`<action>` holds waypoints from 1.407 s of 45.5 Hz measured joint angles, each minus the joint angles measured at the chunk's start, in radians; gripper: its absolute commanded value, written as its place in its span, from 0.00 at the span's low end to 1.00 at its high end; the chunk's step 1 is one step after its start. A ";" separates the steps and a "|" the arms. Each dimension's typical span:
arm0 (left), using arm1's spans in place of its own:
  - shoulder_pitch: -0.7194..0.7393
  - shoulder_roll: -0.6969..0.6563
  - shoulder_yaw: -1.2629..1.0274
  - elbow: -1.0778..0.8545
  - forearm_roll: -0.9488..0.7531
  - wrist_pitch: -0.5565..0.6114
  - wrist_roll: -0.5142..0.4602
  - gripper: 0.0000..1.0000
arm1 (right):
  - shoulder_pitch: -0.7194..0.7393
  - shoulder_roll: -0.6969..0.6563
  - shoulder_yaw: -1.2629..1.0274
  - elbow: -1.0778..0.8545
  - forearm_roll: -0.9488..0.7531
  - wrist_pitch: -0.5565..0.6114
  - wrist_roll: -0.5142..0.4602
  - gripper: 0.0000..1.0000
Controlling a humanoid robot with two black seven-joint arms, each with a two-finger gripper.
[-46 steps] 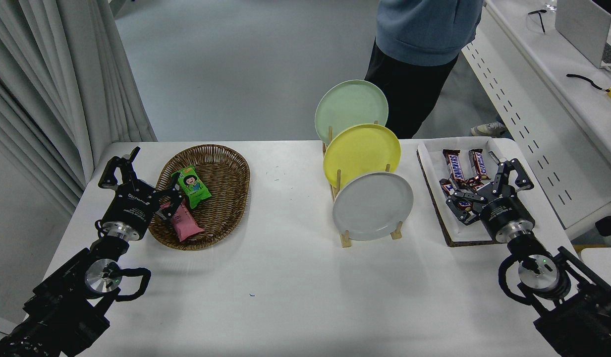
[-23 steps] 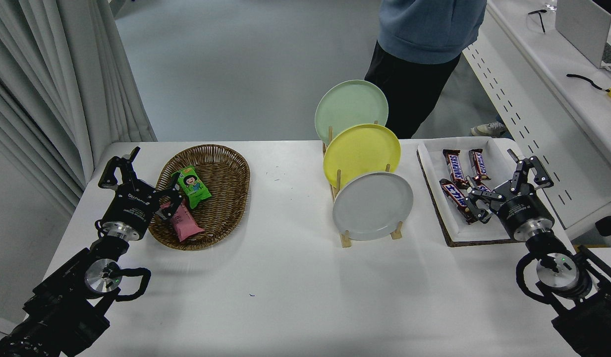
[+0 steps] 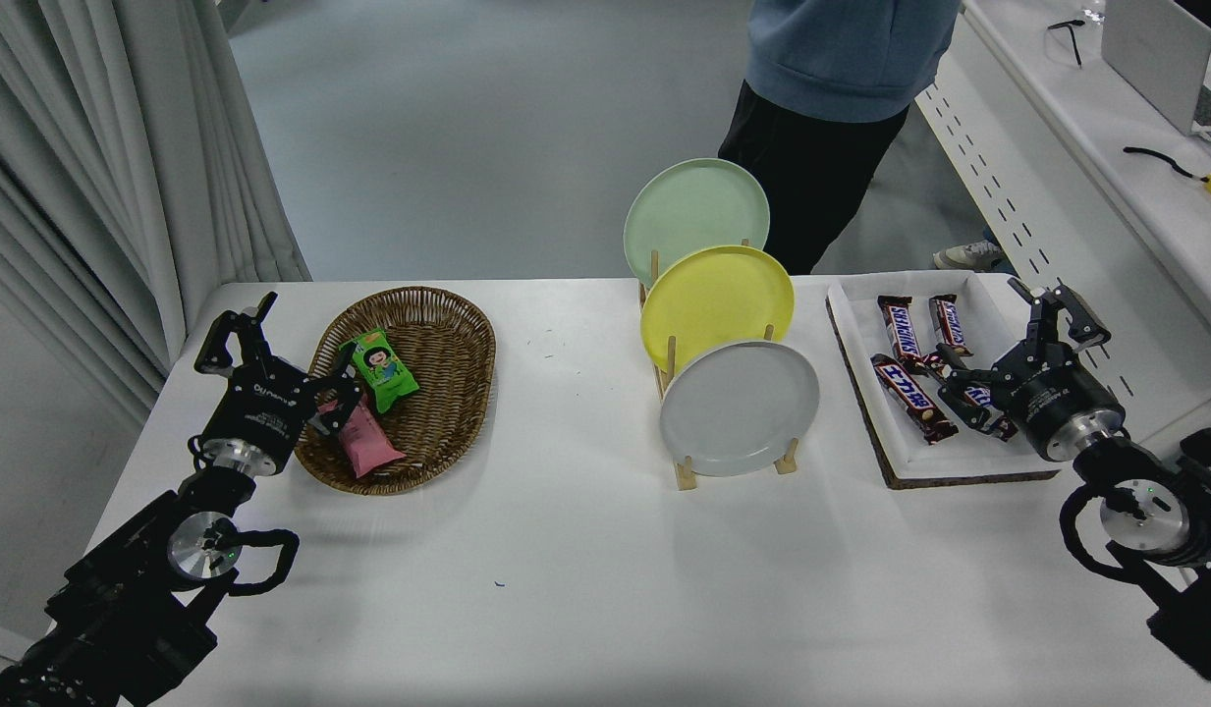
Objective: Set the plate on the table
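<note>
The pale grey plate (image 3: 740, 407) stands on edge in the nearest slot of a wooden rack (image 3: 686, 469), a little right of the counter's (image 3: 585, 589) middle, its face tilted toward the camera. Behind it at 12 o'clock, in the same rack, stands the yellow plate (image 3: 717, 304), and behind that the mint green plate (image 3: 695, 216).

At 3 o'clock from the grey plate lies a white tray (image 3: 909, 462) holding several chocolate bars (image 3: 900, 329). The right gripper (image 3: 1019, 339) hovers over the tray's right side, well apart from the plate, its jaws spread wide and grasping nothing.

At 9 o'clock from the plate sits an oval wicker basket (image 3: 438, 324) with a green snack packet (image 3: 379, 368) and a pink one (image 3: 367, 437) inside. The left gripper (image 3: 276, 353) is parked at the basket's left rim, jaws released and empty.

A person (image 3: 841, 88) in a blue top and dark trousers stands past the counter's far edge, at 12 o'clock.
</note>
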 measured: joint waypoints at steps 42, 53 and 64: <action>0.000 -0.001 0.000 0.000 0.000 0.000 0.000 1.00 | 0.262 -0.155 -0.486 0.316 0.570 -0.053 -0.066 1.00; 0.000 0.000 0.000 0.000 0.000 0.000 0.000 1.00 | 0.266 -0.132 -0.485 0.350 0.592 -0.104 -0.069 1.00; 0.000 0.000 0.000 0.000 0.000 0.000 0.000 1.00 | 0.276 -0.090 -0.433 0.362 0.576 -0.258 -0.068 1.00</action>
